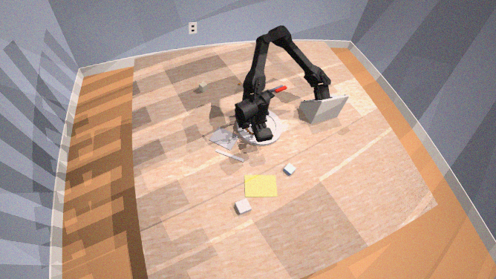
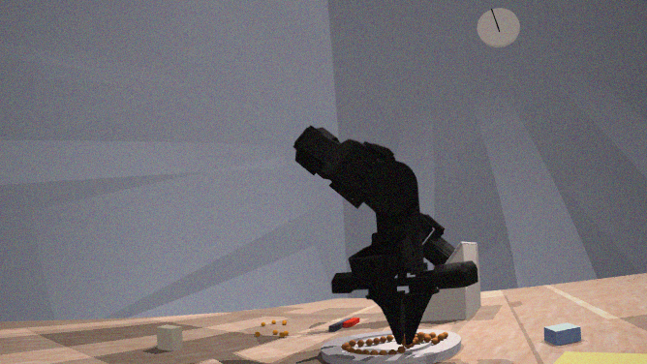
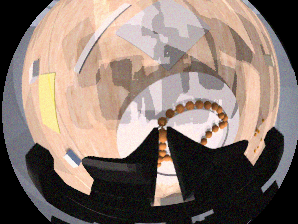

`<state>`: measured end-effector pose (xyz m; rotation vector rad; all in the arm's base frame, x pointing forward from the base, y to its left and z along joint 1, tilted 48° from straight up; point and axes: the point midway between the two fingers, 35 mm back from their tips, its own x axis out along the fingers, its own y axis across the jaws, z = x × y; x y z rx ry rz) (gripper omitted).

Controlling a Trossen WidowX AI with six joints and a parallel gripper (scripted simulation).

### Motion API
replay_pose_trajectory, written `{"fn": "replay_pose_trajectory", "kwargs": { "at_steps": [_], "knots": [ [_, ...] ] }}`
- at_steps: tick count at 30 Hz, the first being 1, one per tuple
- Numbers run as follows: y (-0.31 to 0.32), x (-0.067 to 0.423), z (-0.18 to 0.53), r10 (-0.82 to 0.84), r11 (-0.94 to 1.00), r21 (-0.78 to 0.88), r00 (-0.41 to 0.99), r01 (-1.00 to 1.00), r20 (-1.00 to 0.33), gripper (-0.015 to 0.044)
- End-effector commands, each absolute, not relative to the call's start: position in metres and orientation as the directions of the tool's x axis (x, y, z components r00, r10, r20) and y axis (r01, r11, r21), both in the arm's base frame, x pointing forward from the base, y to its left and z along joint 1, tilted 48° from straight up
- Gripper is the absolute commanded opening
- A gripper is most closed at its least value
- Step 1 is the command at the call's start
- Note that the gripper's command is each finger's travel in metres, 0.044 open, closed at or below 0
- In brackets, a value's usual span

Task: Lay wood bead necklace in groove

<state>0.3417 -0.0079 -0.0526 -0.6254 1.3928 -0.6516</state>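
The round grey bead board (image 1: 278, 130) (image 2: 438, 349) (image 3: 133, 137) lies on the floor in front of the arm's base. The wood bead necklace (image 2: 369, 343) (image 3: 194, 106) is a string of brown beads curving over the board, along its groove. My gripper (image 1: 261, 136) (image 2: 401, 342) (image 3: 161, 131) points straight down onto the board's near side. It is shut on the necklace; a line of beads runs up between the fingertips in the wrist view. In the top view the arm hides most of the necklace.
A grey wedge block (image 1: 324, 107) (image 2: 461, 290) stands behind the board. A red and blue marker (image 1: 278, 89) (image 2: 345, 322), loose orange beads (image 2: 273, 329), a beige cube (image 1: 202, 87) (image 2: 169, 337), a blue cube (image 1: 289, 169) (image 2: 562, 333), a white cube (image 1: 243, 206), a yellow pad (image 1: 260, 185), and a grey sheet (image 1: 223, 138) lie around.
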Motion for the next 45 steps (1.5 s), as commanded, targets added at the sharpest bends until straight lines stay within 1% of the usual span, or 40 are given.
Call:
{"fn": "replay_pose_trajectory", "kwargs": {
  "at_steps": [1,15,32,45],
  "knots": [
    [-0.0024,0.3445,-0.0574,-0.734,0.679,-0.733,0.066,0.048,-0.676,0.0],
    [-0.0082,0.345,-0.0627,-0.734,0.678,-0.733,0.066,0.048,-0.675,0.0],
    [-0.0053,0.3451,-0.0594,-0.735,0.678,-0.733,0.068,0.048,-0.675,0.044],
    [-0.0027,0.3448,-0.057,-0.734,0.679,-0.733,0.066,0.048,-0.676,0.044]
  ]
}}
